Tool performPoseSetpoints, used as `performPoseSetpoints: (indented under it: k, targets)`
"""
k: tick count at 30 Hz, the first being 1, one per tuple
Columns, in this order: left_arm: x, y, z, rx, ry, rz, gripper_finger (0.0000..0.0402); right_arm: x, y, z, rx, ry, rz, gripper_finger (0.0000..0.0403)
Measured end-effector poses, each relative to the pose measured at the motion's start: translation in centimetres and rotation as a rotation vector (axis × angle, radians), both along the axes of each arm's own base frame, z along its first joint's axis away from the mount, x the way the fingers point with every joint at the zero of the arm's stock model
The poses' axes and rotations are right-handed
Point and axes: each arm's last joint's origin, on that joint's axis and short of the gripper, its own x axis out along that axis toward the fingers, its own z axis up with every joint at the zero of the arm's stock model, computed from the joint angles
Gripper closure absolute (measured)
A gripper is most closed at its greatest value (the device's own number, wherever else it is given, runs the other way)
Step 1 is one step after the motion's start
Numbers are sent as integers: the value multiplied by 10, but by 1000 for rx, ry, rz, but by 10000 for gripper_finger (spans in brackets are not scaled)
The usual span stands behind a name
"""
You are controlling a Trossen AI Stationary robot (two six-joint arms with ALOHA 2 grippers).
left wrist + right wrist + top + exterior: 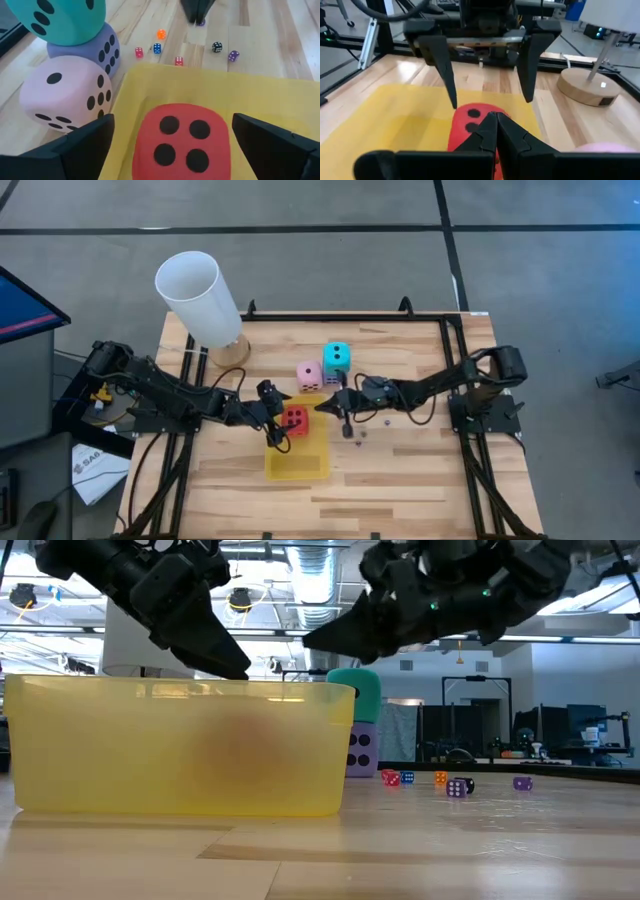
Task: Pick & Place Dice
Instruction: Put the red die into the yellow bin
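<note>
The red die lies four pips up in the far end of the yellow tray. My left gripper is open, with a finger on each side of the die and a gap showing on both sides. My right gripper is shut and hovers just beyond the tray's far right corner, pointing at the red die. The pink die rests on the table behind the tray. The cyan die sits on top of the purple one. Several tiny dice lie scattered to the right.
A white cylinder lamp on a round wooden base stands at the far left of the table. Black frame rails run along the table's edges. The wood in front of the tray is bare.
</note>
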Motion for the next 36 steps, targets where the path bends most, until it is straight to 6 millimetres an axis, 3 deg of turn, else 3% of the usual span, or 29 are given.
performPoseSetpoints:
  k: [6,12,28,36]
  targets:
    - [0,0,0,46,16,-30,9,12,2,8,11,-11,46,403]
    - [0,-1,0,50,13,-38,11,12,2,9,10,34,50,403]
    - [1,-5,3,-2,-39,-30,11,-18,1,60,-24,35,57,403]
    - [1,-3,5,-1,-48,-25,9,-21,2,54,3,111,58,403]
